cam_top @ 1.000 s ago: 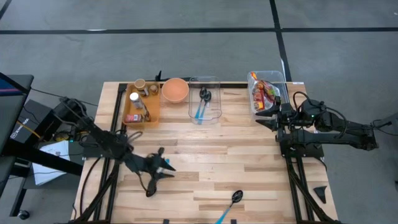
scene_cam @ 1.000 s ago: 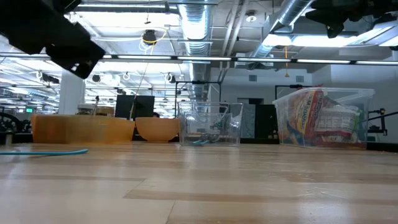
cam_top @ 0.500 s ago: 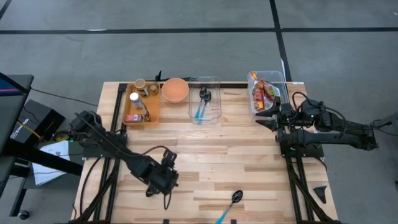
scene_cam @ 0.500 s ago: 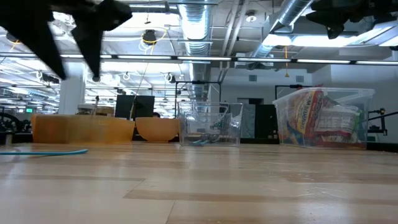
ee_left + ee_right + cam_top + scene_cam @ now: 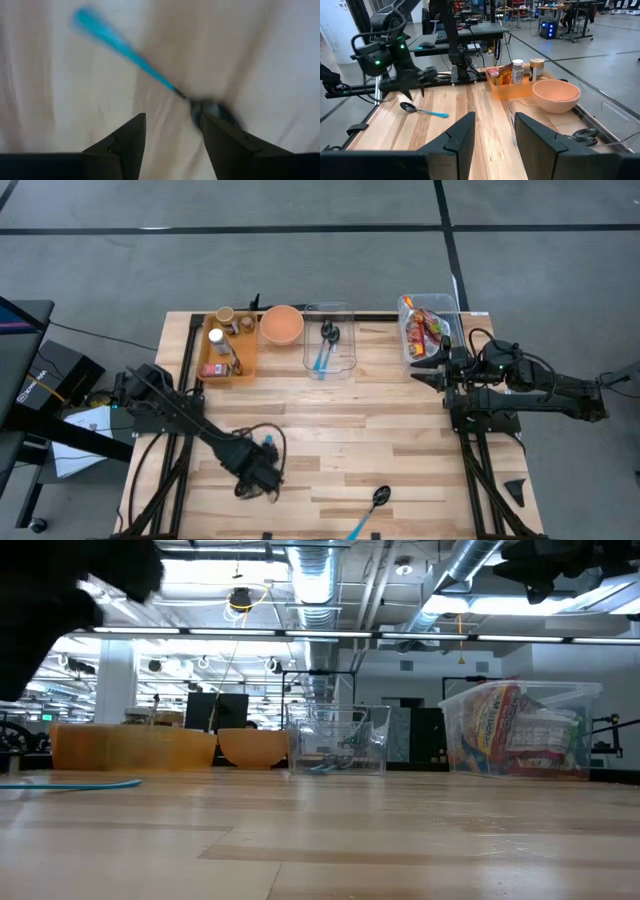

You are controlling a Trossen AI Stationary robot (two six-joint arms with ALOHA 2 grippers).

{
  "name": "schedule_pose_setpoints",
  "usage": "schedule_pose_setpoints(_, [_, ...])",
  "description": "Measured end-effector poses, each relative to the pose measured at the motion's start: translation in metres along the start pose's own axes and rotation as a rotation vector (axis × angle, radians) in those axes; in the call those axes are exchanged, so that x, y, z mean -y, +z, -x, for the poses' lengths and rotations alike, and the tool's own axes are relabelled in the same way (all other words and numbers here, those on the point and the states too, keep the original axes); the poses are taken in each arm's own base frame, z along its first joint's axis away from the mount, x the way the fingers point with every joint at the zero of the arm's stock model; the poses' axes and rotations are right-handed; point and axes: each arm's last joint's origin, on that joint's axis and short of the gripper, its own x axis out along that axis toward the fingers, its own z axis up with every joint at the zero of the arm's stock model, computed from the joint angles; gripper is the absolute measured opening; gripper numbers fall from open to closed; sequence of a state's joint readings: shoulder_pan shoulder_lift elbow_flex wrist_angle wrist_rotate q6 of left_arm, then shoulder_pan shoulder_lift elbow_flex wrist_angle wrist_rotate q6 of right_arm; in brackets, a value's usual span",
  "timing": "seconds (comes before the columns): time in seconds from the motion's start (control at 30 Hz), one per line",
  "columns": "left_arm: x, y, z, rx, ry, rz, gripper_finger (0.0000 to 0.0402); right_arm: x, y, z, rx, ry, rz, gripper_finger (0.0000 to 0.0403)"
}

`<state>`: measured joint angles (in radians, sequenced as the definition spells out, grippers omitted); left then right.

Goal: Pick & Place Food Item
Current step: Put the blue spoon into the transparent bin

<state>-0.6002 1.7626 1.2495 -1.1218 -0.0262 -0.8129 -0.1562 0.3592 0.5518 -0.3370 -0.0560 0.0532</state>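
Bright overhead ceiling lights, left wrist view heavily motion-blurred

**Count of things on the surface**

Two arms, each with one gripper: left gripper (image 5: 262, 480), right gripper (image 5: 424, 362). Two clear bins: one (image 5: 329, 356) holds two blue-handled spoons (image 5: 325, 343), the other (image 5: 413, 305) packaged snacks (image 5: 428, 330), number unclear. Two loose spoons (image 5: 372, 506). One orange bowl (image 5: 282, 324). One orange tray (image 5: 245, 364) with several small containers.
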Motion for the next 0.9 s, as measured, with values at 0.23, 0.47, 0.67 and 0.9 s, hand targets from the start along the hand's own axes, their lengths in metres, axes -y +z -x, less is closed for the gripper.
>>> schedule_pose_setpoints(0.23, [-0.012,0.013,-0.001,-0.004,-0.012,0.696,0.0164,0.000,0.000,0.000,0.000,0.000,0.000,0.0134])
schedule_pose_setpoints(0.47, [-0.010,0.012,-0.002,-0.003,-0.026,0.693,0.0137,-0.001,-0.001,0.000,-0.009,0.032,-0.011,0.0134])
schedule_pose_setpoints(0.67, [-0.007,0.010,-0.031,-0.042,-0.148,0.675,0.0113,-0.001,-0.001,0.000,-0.009,0.032,-0.003,0.0134])
schedule_pose_setpoints(0.9, [-0.016,-0.002,-0.057,-0.068,-0.108,0.684,0.0101,-0.001,-0.001,0.000,-0.009,0.032,0.000,0.0134])
